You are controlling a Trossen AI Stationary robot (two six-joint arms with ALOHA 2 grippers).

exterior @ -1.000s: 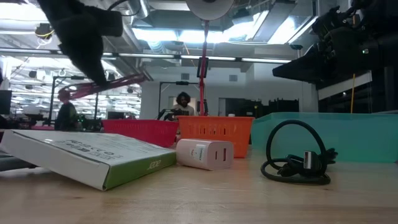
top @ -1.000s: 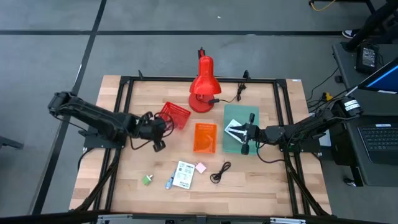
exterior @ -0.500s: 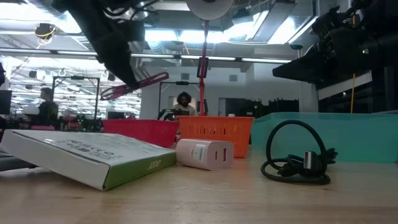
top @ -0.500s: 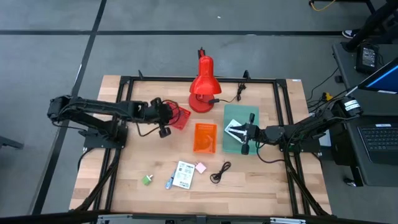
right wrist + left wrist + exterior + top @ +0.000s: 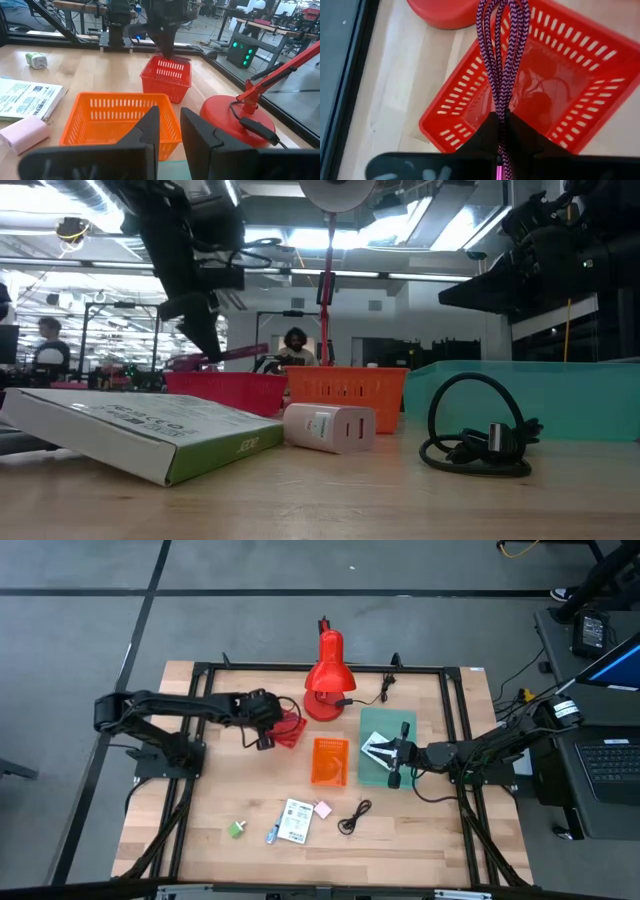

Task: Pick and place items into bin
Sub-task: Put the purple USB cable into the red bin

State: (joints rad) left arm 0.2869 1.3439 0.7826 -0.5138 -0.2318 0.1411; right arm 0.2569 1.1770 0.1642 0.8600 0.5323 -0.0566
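Note:
My left gripper [image 5: 264, 723] is shut on the purple-pink braided cord [image 5: 502, 60] above the red basket [image 5: 288, 728]. In the low view the cord [image 5: 218, 359] sticks out level at the basket's rim [image 5: 230, 380]. My right gripper [image 5: 393, 756] waits over the teal bin [image 5: 385, 730], its fingers slightly open [image 5: 170, 131]. On the table lie a white printed packet [image 5: 295, 821], the pinkish cube [image 5: 323, 810], the black coiled cable [image 5: 354, 816] and the green cube [image 5: 236, 829]. My left gripper pinches the cord between its two fingers where several strands are bunched together [image 5: 501, 116]. The looped strands run on past the fingertips over the inside of the red basket [image 5: 540, 95]. The cord is lifted clear of the table.
The red desk lamp [image 5: 325, 675] stands just beyond the red basket. An orange basket [image 5: 329, 761] sits between the red basket and the teal bin. Something white [image 5: 377, 749] lies in the teal bin. A small blue thing [image 5: 271, 834] lies by the packet. People show in the room behind.
My left gripper has carried the cord toward the table's far-right, from beside the red basket to above it, and has come down. The cord's free end now sits at the basket's rim.

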